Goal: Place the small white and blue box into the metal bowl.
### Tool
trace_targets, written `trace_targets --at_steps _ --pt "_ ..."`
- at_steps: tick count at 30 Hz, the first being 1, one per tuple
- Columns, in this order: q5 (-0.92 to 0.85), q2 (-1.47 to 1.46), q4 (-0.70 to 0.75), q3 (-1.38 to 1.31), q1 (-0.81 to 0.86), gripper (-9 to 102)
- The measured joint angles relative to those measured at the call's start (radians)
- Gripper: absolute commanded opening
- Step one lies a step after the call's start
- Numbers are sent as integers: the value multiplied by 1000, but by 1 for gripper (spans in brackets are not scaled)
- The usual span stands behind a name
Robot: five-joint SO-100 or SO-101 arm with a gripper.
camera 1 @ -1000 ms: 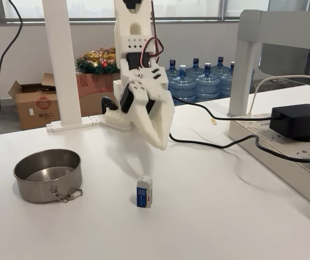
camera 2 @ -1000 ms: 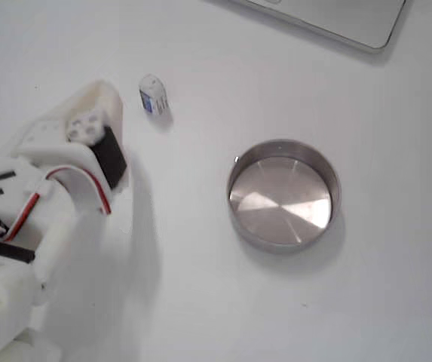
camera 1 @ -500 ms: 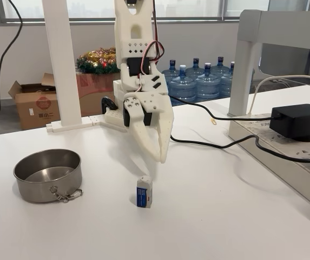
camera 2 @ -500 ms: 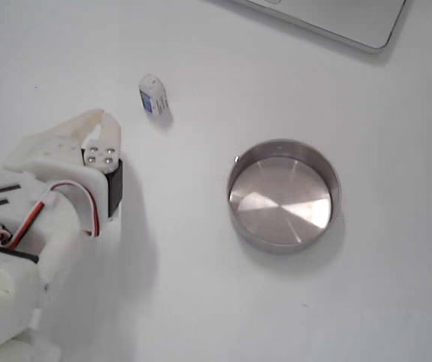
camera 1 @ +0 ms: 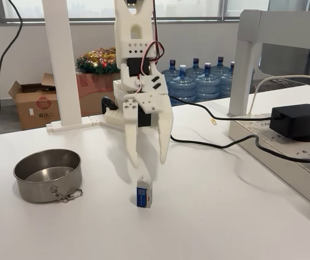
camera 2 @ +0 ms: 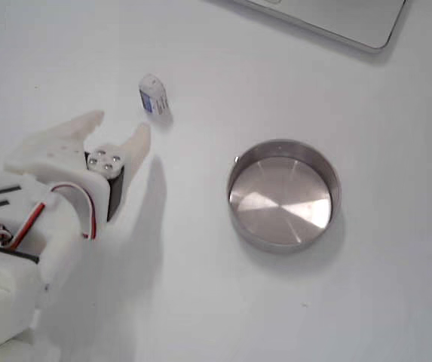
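The small white and blue box [camera 1: 144,192] stands upright on the white table, blue face toward the camera; from above the box [camera 2: 153,95] sits near the top left. My white gripper [camera 1: 147,160] hangs just above and behind it, slanting forward and down, open with nothing between its fingers. Seen from above, the gripper [camera 2: 117,125] is spread a short way below and left of the box, not touching it. The metal bowl [camera 1: 47,174] rests empty at the left with a clip chain on its rim; from above the bowl [camera 2: 283,194] lies to the right of the gripper.
A black power adapter [camera 1: 299,121] and black cables [camera 1: 219,142] lie on a power strip at the right. A white post [camera 1: 61,65] rises behind the bowl. Water bottles [camera 1: 200,80] and a cardboard carton [camera 1: 33,103] stand on the floor beyond the table.
The gripper has turned and lowered slightly and moved closer to the box. Its jaws have spread from shut to open. Box and bowl have not moved.
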Motion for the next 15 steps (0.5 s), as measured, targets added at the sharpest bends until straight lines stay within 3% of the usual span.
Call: trace_targets --at_steps 15 --pt "0 -216 0 -215 44 22"
